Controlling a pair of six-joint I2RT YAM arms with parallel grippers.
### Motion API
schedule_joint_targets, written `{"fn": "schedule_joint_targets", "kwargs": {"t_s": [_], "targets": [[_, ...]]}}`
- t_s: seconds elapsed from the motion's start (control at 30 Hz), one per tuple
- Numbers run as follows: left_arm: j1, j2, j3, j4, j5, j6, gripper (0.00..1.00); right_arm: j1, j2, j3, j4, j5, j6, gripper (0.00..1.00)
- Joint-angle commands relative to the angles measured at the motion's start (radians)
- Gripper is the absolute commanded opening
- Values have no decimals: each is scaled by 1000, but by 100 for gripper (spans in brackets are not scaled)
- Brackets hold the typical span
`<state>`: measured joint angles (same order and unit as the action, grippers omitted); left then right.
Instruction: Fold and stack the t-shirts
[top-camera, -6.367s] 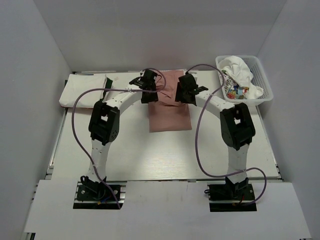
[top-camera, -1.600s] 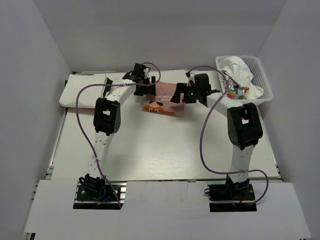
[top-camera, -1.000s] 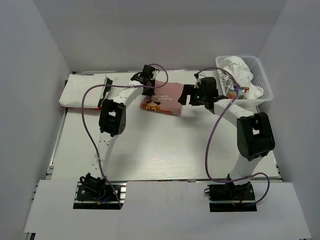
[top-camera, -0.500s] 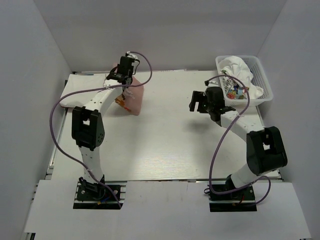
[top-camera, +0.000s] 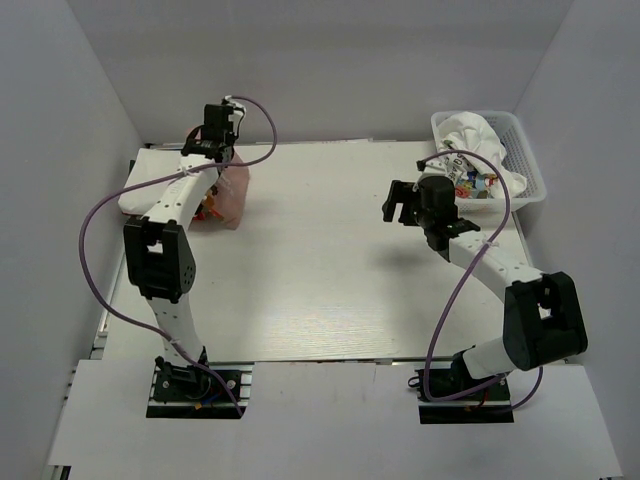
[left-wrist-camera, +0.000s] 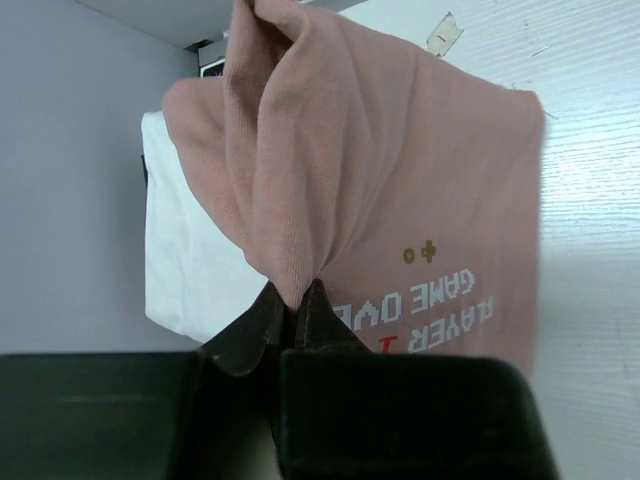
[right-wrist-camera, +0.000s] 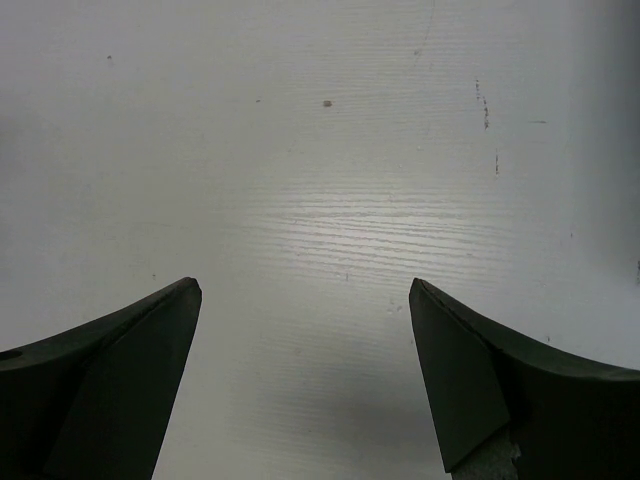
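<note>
The left claw (left-wrist-camera: 297, 305) is pinched tight on a bunched upper edge of the folded dusty-pink knit t-shirt (left-wrist-camera: 400, 170), which hangs off the bench at the far left, just beside and partly over the flat pile of folded white cloth (top-camera: 150, 185). The step in hand looks like laying this shirt on that pile. To do it well, the claw should probably come down until the free lower hem touches the pile first. It can then trail sideways so the cloth unrolls flat with its edges lined up on the white ones, and let go only once the weight rests there. Dropping it from height would likely spring the folds open. The pink fabric is a fine, matte jersey, limp enough to drape in soft vertical pleats from the pinch. Its print shows white block letters, upside down in the wrist view. The right claw (right-wrist-camera: 303, 287) is spread wide and holds nothing, hovering over the bare, pale, wood-grained bench (top-camera: 330, 280) at the right. It is near the white plastic lattice basket (top-camera: 528, 165) at the far right, where crumpled white printed t-shirts (top-camera: 475, 135) wait.
</note>
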<state>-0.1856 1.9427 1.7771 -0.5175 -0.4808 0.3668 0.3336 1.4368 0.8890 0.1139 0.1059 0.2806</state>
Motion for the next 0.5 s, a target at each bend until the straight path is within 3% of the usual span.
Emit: {"fn": "schedule_joint_targets", "kwargs": {"t_s": [0.0,0.47], "targets": [[5,-148,71,-10,68,41,0,-1,-21,-9,50,11,-3,90],[46,-182,171,-105,57,11,0,-4,27,19,27,-15,9,90]]}}
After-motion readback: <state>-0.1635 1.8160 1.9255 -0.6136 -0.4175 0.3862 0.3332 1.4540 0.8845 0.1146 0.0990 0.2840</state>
